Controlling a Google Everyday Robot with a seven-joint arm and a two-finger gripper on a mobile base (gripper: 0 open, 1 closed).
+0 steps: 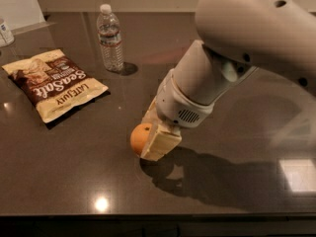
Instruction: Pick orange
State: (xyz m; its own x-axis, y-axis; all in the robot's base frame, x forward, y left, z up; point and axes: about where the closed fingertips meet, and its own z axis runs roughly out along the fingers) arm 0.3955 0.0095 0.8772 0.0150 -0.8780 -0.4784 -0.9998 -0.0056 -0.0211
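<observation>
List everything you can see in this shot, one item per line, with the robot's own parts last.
small round orange fruit: one, orange, held just above the table near the front middle, partly hidden by the claw
clear plastic water bottle with a white cap: one, clear, upright toward the back of the table
brown and cream snack bag: one, brown and cream, lying flat toward the picture's left, in front of the bottle
small pale container: one, whitish, cut off at the picture's left edge; kind unclear
dark glossy tabletop: one, dark grey-brown, under all of it
rounded robot arm: one, off-white, reaching down from the picture's upper right
claw: one, cream, just above the tabletop at the orange
</observation>
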